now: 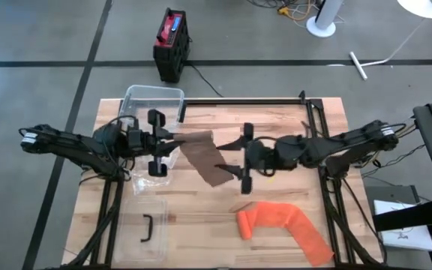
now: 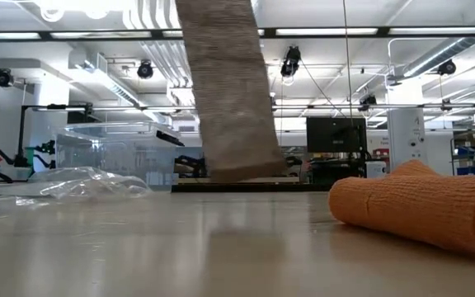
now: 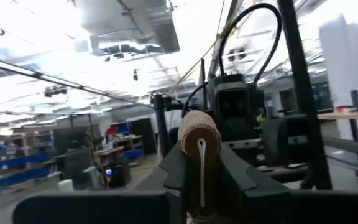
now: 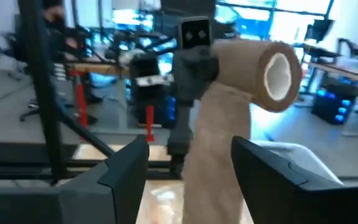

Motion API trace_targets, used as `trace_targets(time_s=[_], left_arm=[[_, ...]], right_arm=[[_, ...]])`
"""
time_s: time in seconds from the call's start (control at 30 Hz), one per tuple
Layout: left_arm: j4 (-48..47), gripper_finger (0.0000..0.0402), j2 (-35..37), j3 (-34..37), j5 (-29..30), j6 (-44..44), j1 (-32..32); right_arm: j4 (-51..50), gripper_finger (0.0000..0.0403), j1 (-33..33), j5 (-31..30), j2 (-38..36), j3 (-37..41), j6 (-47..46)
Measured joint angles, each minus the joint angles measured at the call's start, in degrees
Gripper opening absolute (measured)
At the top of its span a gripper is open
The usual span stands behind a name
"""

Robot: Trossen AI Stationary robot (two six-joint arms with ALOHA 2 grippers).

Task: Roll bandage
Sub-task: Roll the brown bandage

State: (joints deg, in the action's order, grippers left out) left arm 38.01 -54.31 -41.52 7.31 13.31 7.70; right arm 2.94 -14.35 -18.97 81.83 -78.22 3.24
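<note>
Brown bandage (image 1: 203,155): held in the air above the middle of the bench (image 1: 291,120), roll end at the left, loose tail hanging down toward the right.
Left end effector (image 1: 158,142): closed on the rolled end of the brown bandage, over the bench's left half.
Right end effector (image 1: 246,159): fingers apart on either side of the hanging tail, gripping nothing, near the bench's middle.
Orange bandage (image 1: 283,225): lying near the front right corner.
Risk: with the tail unheld, tension may be lost, so the wraps could loosen or wind crooked.
Risk: the roll might slip from the left fingers if tugged.
</note>
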Motion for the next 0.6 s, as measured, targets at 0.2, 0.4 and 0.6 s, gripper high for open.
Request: trace_targets(time_s=[0.2, 0.4, 0.6], left_arm=[[1.1, 0.0033, -0.1, 0.1, -3.6, -3.5, 0.2], [2.6, 0.0034, -0.8, -0.4, -3.6, -3.5, 0.2], [2.8, 0.0034, -0.7, -1.8, -3.4, -3.6, 0.2]], right_arm=[[3.1, 0.0203, 0.6, -4.6, 2.6, -1.5, 3.7], [1.5, 0.0163, 1.6, -2.0, 5.7, -2.9, 3.1], [1.7, 0.0035, 2.0, -2.0, 7.2, -3.9, 4.7]])
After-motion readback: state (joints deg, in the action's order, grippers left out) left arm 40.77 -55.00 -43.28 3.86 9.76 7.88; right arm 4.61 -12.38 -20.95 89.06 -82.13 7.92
